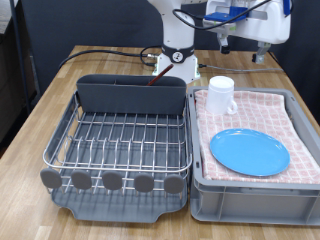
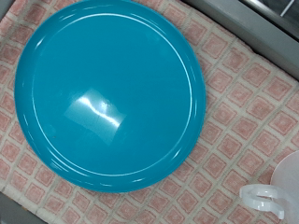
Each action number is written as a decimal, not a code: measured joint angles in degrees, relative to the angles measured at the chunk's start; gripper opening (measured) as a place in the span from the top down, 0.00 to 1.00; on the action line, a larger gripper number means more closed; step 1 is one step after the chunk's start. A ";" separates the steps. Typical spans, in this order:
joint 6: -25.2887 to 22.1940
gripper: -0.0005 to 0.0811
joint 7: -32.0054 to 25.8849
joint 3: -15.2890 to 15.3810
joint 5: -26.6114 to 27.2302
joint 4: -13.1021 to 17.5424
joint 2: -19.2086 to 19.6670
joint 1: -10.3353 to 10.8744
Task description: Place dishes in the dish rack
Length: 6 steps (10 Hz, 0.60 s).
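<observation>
Tool seen at top right of the exterior view, fully open; wrist camera directly above plate (image 2: 110,93), mug (image 2: 271,191) at five o'clock.

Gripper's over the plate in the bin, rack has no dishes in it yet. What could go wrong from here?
1. The light-blue plate lies flat on the pink checked cloth, so the fingers may snag or lift cloth when going for its rim.
2. The white mug stands close beside the plate and could be knocked.
3. The bin wall and the dish rack rim sit between plate and rack; a low carry may clip them.
</observation>
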 joint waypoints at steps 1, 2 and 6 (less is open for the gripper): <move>0.03 0.01 0.00 0.24 -0.07 0.86 1.57 0.00; 0.92 0.01 -0.32 0.22 0.28 1.13 3.00 0.00; 10.90 0.01 -9.79 -0.20 7.22 -0.03 8.73 -0.02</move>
